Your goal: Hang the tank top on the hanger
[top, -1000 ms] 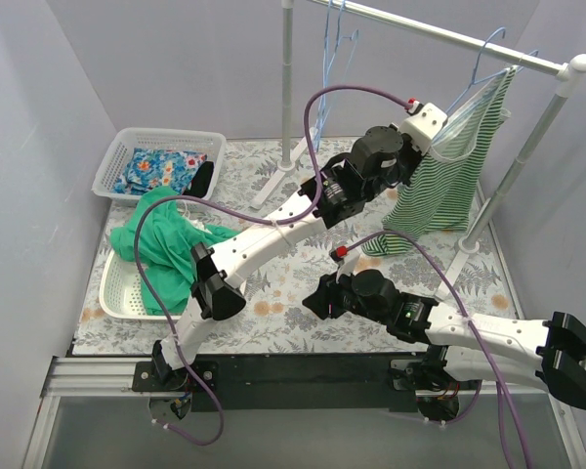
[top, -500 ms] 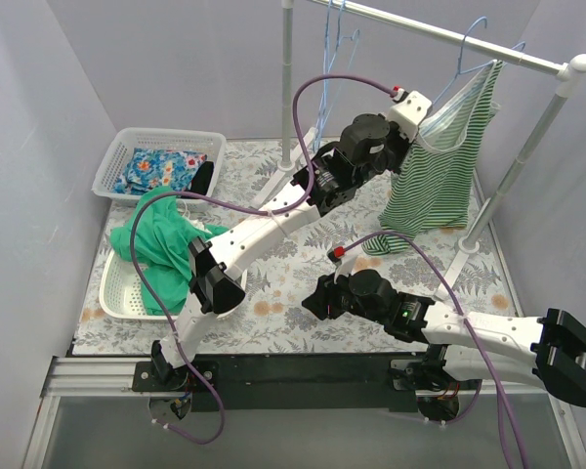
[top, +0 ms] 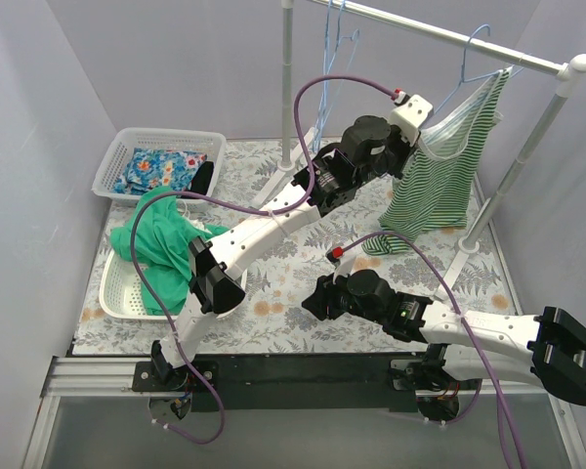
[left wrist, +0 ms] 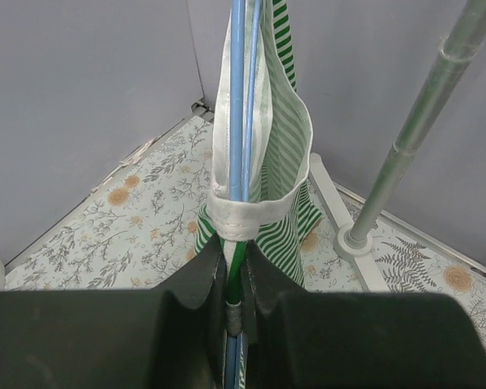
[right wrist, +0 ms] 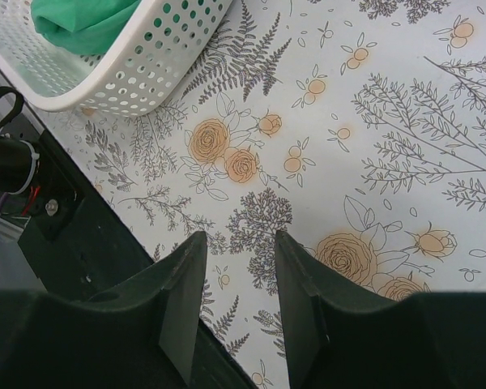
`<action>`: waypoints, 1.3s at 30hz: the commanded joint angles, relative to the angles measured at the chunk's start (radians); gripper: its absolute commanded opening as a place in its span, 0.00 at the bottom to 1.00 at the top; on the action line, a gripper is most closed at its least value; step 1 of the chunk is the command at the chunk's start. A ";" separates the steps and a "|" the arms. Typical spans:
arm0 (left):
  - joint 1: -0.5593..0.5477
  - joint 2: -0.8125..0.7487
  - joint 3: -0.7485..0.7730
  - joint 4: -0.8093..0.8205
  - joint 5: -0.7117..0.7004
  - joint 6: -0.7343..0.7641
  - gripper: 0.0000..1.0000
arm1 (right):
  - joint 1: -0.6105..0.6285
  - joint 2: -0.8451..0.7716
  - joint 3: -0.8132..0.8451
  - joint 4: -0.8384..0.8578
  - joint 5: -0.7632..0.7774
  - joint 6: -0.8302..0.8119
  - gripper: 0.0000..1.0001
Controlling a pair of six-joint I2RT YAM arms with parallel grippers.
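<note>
The green-and-white striped tank top (top: 439, 181) hangs draped on a light-blue wire hanger (top: 469, 61) at the back right. The hanger's hook is up at the rack's white rail (top: 439, 35); I cannot tell if it rests on it. My left gripper (top: 417, 132) is shut on the hanger's lower left corner, with the top's white hem pinched there. In the left wrist view the blue wires (left wrist: 237, 97) run up from the closed gripper (left wrist: 236, 279) inside the tank top (left wrist: 285, 146). My right gripper (top: 311, 298) is open and empty, low over the flowered tabletop (right wrist: 239, 243).
A white basket (top: 127, 142) with blue flowered cloth stands back left. A second basket (top: 117, 293) holds a plain green garment (top: 161, 244). Rack poles stand at back centre (top: 286, 78) and right (top: 516, 171). Spare blue hangers (top: 332, 54) hang on the rail.
My left gripper has moved the hanger and tank top slightly leftward, with the hook still up at the rail. The right arm has barely moved.
</note>
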 commanded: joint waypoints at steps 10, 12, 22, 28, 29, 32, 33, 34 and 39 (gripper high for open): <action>-0.002 -0.005 -0.013 0.013 0.049 -0.043 0.00 | 0.006 -0.002 0.024 0.052 0.002 0.013 0.47; -0.005 -0.007 -0.014 0.013 0.055 -0.044 0.00 | 0.008 -0.004 0.022 0.052 0.004 0.013 0.47; -0.023 -0.022 -0.042 0.008 0.053 -0.037 0.03 | 0.008 -0.015 0.016 0.052 0.007 0.013 0.47; -0.028 -0.054 -0.036 0.017 0.046 -0.041 0.19 | 0.008 -0.028 0.007 0.052 0.008 0.013 0.47; -0.028 -0.062 -0.037 0.020 0.048 -0.041 0.23 | 0.008 -0.030 0.005 0.052 0.010 0.013 0.47; -0.029 -0.094 -0.044 0.033 0.052 -0.043 0.48 | 0.008 -0.036 0.005 0.052 0.013 0.007 0.47; -0.031 -0.106 -0.048 0.034 0.055 -0.043 0.49 | 0.008 -0.038 0.005 0.051 0.016 0.005 0.47; -0.031 -0.125 -0.051 0.039 0.062 -0.044 0.51 | 0.008 -0.041 0.005 0.051 0.017 0.002 0.47; -0.032 -0.195 -0.094 0.053 0.077 -0.061 0.69 | 0.008 -0.047 0.002 0.051 0.027 -0.001 0.47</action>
